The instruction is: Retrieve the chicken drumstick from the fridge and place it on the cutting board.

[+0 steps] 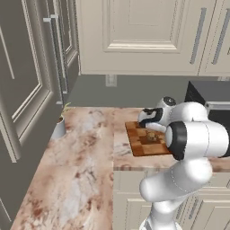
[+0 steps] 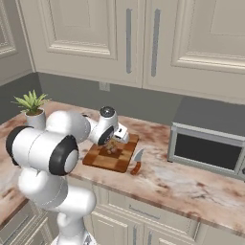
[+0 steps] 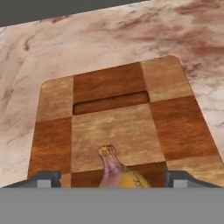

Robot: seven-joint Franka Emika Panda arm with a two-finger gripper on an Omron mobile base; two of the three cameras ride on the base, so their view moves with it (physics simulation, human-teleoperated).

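Lying on checkered wooden cutting board (image 3: 122, 127): lumpy golden chicken drumstick (image 3: 117, 173) | pincer (image 3: 113, 178) spread wide, empty

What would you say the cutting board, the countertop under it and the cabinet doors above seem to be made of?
The cutting board looks like wood: dark and light brown checkered blocks with visible grain and a matte finish. The countertop looks like polished stone, perhaps marble or granite, with pinkish veined mottling. The cabinet doors look like cream-painted wood with raised panels and grey, seemingly metal handles, though the rendering leaves that open.
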